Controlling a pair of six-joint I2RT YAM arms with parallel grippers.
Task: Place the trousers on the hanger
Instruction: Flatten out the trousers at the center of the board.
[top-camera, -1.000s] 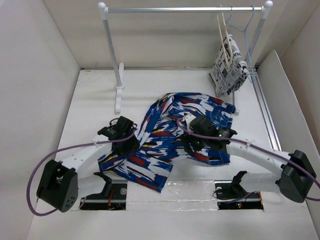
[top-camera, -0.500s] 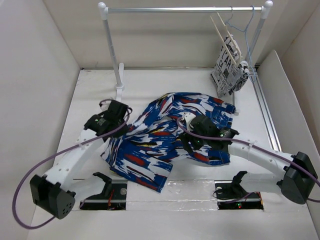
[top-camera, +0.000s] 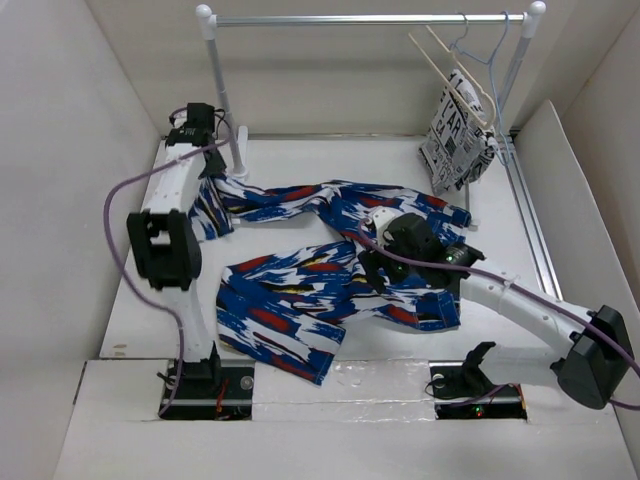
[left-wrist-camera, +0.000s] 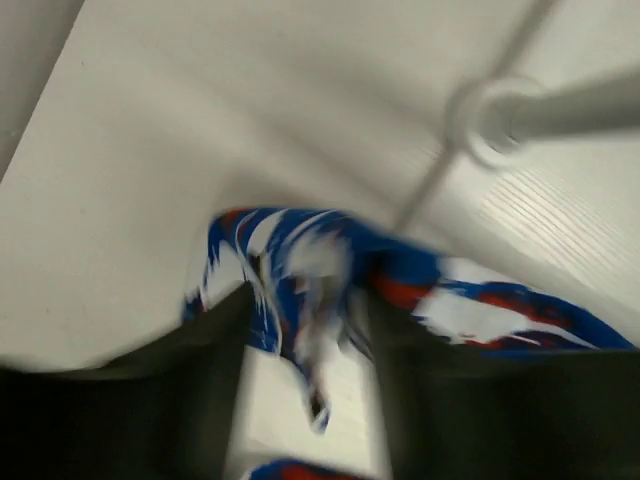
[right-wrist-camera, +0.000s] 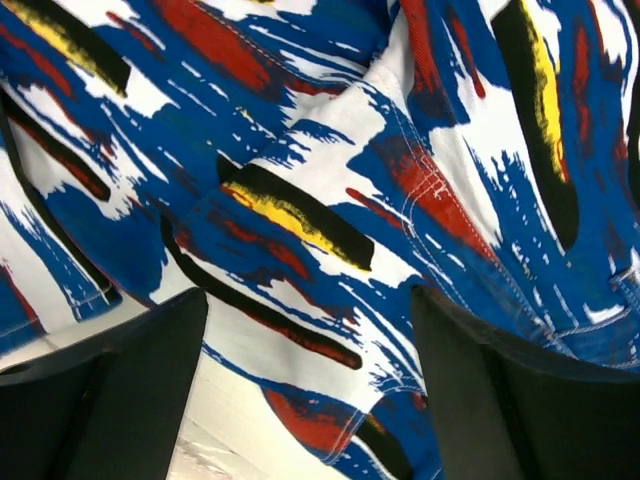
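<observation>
The blue-and-white print trousers (top-camera: 320, 270) lie spread on the white table. One leg is stretched out to the back left. My left gripper (top-camera: 205, 165) is at the back left by the rack post and is opening to let go of the end of that leg; the blurred left wrist view shows the cloth (left-wrist-camera: 300, 270) between the dark fingers. My right gripper (top-camera: 383, 268) hovers open just over the waist part of the trousers (right-wrist-camera: 330, 200), fingers wide apart, holding nothing. The pale beige hanger (top-camera: 447, 70) hangs on the rail at the back right.
A white clothes rack (top-camera: 222, 95) stands at the back; its left foot (left-wrist-camera: 490, 118) is close to my left gripper. A light blue wire hanger (top-camera: 487, 55) with newsprint cloth (top-camera: 455, 135) hangs beside the beige hanger. White walls close in on the sides.
My left arm has swung from the near left to the back left, pulling one trouser leg out straight towards the rack post. The right gripper has stayed over the trousers.
</observation>
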